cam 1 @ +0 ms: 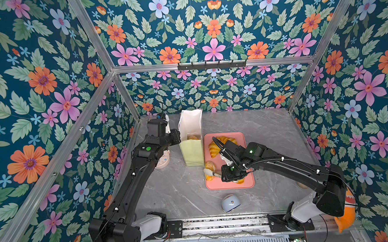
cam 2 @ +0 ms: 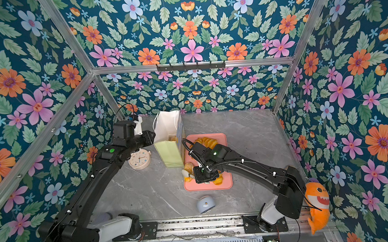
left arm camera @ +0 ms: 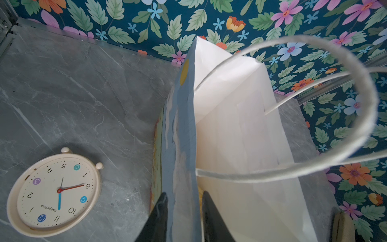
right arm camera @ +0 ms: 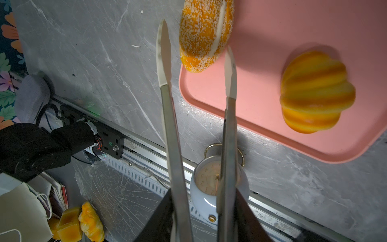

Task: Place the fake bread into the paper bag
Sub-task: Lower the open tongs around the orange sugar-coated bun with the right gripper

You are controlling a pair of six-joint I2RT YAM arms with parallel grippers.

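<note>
The paper bag (cam 1: 192, 149) (cam 2: 169, 150) stands upright left of the pink tray (cam 1: 228, 187) (cam 2: 228, 183). My left gripper (left arm camera: 184, 197) is partly open around the bag's (left arm camera: 240, 125) blue printed wall, one finger outside and one inside. A bun (cam 1: 192, 137) lies inside. My right gripper (cam 1: 221, 173) (right arm camera: 202, 199) is shut on metal tongs (right arm camera: 173, 136). Their tips stand either side of a seeded bun (right arm camera: 205, 35) (cam 1: 209, 167) at the tray's (right arm camera: 251, 117) left rim, one tip a little apart from it. A croissant (right arm camera: 316, 92) lies near it and a larger one (cam 1: 221, 145) at the tray's far end.
A cream alarm clock (cam 2: 140, 158) (left arm camera: 56, 192) lies flat left of the bag, under my left arm. A pale blue clock (cam 1: 230, 202) (right arm camera: 209, 188) sits near the front rail. An orange shark plush (cam 2: 318, 203) hangs off the right front corner. Floral walls enclose three sides.
</note>
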